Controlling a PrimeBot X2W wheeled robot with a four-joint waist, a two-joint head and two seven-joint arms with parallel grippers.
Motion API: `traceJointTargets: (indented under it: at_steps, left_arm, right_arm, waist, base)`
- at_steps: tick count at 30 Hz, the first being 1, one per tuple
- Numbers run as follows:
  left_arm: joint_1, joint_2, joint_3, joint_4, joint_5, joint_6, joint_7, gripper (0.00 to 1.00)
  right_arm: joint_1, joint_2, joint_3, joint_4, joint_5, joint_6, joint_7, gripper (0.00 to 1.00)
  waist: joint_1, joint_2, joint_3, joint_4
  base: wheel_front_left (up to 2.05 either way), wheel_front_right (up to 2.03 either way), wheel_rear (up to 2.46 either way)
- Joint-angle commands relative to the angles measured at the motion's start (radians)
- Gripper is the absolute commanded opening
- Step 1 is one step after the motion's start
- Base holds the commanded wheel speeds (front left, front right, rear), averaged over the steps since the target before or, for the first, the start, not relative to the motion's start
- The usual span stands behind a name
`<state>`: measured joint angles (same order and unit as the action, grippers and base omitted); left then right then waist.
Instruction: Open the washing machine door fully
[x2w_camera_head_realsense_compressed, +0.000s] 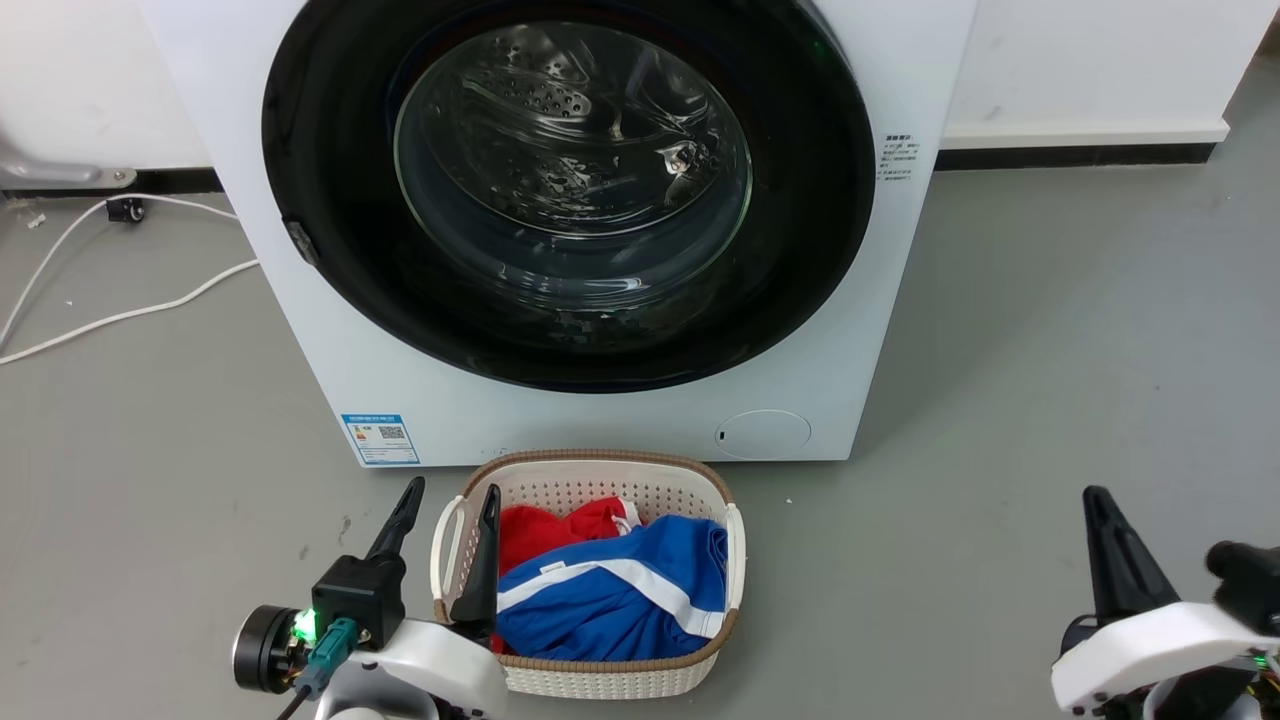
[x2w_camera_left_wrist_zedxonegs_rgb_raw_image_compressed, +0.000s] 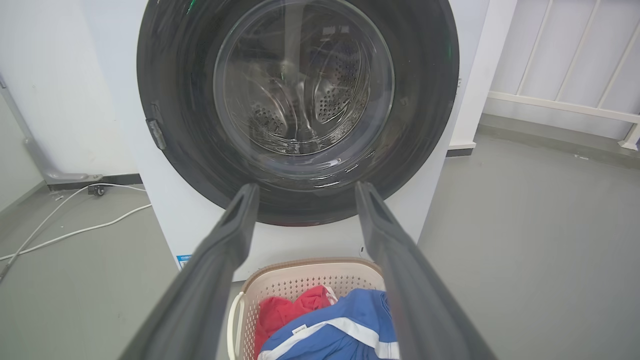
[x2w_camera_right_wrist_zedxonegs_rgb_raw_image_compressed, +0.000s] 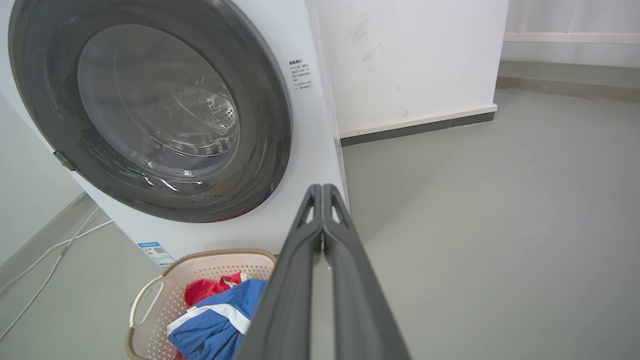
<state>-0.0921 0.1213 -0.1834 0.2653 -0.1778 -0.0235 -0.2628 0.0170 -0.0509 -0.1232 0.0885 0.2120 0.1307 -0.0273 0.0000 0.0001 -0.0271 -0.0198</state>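
Left pincer (x2w_camera_left_wrist_zedxonegs_rgb_raw_image_compressed: 306, 191): fingers apart, empty, low at your left. Right pincer (x2w_camera_right_wrist_zedxonegs_rgb_raw_image_compressed: 322, 194): fingers pressed together, holding nothing, off to your right above the grey floor (x2w_camera_head_realsense_compressed: 1020, 340).

The white washing machine (x2w_camera_head_realsense_compressed: 300, 360) stands ahead of you. The washing machine door (x2w_camera_head_realsense_compressed: 570, 190) sits closed and flush in its front, well apart from both pincers. Expect a rigid, fairly heavy disc. It is glossy and likely slippery, and the bulging glass is no place to squeeze.

The laundry basket (x2w_camera_head_realsense_compressed: 600, 468) sits just beside the machine's foot, below the door, and may crowd a low approach.

The small grey tab (x2w_camera_head_realsense_compressed: 300, 243) on the door's left rim looks like your only purchase. Hook there, and expect latch resistance before the door swings on its hinge.
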Motion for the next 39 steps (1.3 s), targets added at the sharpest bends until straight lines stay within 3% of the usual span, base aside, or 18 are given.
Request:
traceJointTargets:
  at_steps: [1,8,12,17,25,32,39]
  left_arm:
    - [-0.011,-0.001,0.002,-0.006,0.000,0.005,-0.003,1.00]
    - [-0.028,-0.010,0.006,-0.035,-0.007,0.000,-0.003,1.00]
    - [-0.062,-0.012,0.006,-0.074,0.001,-0.001,-0.003,1.00]
    - [-0.104,-0.013,0.006,-0.116,0.006,-0.009,-0.003,1.00]
    - [-0.171,-0.015,0.012,-0.172,0.015,-0.025,-0.003,1.00]
    - [-0.214,-0.016,0.012,-0.199,0.027,-0.036,-0.003,1.00]
    - [-0.250,-0.018,0.011,-0.221,0.034,-0.046,-0.003,1.00]
  right_arm:
    - [-0.017,0.001,-0.010,0.006,0.049,0.000,-0.003,0.00]
    - [-0.067,0.001,-0.044,0.061,0.449,0.000,0.004,0.00]
    - [-0.160,0.001,-0.055,0.112,0.910,0.000,0.019,0.00]
    - [-0.281,0.001,-0.078,0.178,1.268,0.000,0.060,0.00]
    - [-0.515,-0.033,-0.121,0.314,1.541,0.000,0.192,0.00]
    - [-0.775,-0.159,-0.015,0.495,1.588,0.000,0.266,0.00]
    - [-1.043,-0.230,0.105,0.723,1.622,0.000,0.341,0.00]
  waist:
    - [0.0000,-0.0001,0.004,0.001]
    - [0.0000,-0.0001,0.050,0.003]
    - [0.0000,-0.0001,0.119,0.006]
    - [0.0000,-0.0001,0.201,0.006]
    - [0.0000,-0.0001,0.311,0.019]
    - [0.0000,-0.0001,0.392,0.030]
    - [0.0000,-0.0001,0.458,0.042]
  base:
    - [0.00,0.00,0.00]
    - [0.00,0.00,0.00]
    - [0.00,0.00,0.00]
    - [0.00,0.00,0.00]
    - [0.00,0.00,0.00]
    - [0.00,0.00,0.00]
    - [0.00,0.00,0.00]
